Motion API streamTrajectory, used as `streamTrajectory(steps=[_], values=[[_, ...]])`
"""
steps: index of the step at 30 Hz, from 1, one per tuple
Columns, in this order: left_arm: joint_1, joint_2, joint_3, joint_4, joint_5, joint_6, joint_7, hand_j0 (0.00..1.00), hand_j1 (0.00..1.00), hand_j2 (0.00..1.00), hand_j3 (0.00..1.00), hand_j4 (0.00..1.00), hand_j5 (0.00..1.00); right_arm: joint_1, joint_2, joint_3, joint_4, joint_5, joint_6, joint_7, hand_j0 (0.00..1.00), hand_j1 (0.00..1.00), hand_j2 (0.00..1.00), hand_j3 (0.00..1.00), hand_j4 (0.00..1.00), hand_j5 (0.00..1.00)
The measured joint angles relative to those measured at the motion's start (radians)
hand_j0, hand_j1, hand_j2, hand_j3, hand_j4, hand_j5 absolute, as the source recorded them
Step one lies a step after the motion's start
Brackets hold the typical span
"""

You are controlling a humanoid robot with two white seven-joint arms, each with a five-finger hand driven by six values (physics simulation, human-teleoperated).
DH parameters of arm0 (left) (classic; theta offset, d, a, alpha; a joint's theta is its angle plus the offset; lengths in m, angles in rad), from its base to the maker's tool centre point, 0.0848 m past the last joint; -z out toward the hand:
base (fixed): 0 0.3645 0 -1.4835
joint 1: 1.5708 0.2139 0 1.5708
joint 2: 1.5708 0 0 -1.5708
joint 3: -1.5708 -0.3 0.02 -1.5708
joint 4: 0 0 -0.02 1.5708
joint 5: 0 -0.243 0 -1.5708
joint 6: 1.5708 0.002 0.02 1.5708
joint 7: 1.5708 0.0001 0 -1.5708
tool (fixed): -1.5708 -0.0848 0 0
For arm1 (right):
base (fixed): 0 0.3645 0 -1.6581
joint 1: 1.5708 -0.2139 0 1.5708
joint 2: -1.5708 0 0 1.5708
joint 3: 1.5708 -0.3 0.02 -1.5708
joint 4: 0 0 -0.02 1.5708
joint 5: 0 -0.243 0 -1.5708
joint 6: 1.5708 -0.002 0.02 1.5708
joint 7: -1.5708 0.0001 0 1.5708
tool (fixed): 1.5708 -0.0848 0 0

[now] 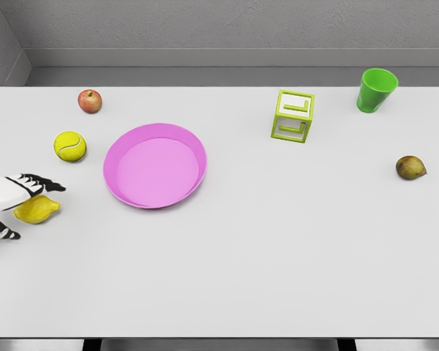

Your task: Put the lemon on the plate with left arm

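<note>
The yellow lemon (pixel 38 209) lies on the white table near the left edge. My left hand (pixel 34 213) comes in from the left and brackets it. Its dark fingers (pixel 42 183) stretch out just behind the lemon and the thumb (pixel 3 232) sits in front of it, a little apart. The hand is open and the lemon rests on the table. The pink plate (pixel 155 131) sits to the right of the lemon, a short way off, with nothing in it. My right arm is out of view.
A tennis ball (pixel 70 146) lies just behind the lemon, left of the plate, and a red apple (pixel 90 101) sits farther back. A green frame cube (pixel 293 115), a green cup (pixel 377 90) and a brownish pear (pixel 410 167) stand on the right.
</note>
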Motion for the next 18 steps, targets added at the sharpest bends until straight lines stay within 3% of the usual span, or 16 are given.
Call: streamTrajectory(steps=[5,18], values=[[-0.041,-0.002,0.0,0.009,-0.001,0.0,-0.023,0.9,0.9,0.9,0.9,0.9,0.9,0.0,0.0,0.0,0.0,0.0,0.0,0.0,1.0,1.0,1.0,1.0,1.0,1.0],[-0.046,-0.017,-0.033,0.012,-0.017,0.0,-0.027,0.91,0.91,0.91,0.91,0.91,0.91,0.0,0.0,0.0,0.0,0.0,0.0,0.0,1.0,1.0,1.0,1.0,1.0,1.0]])
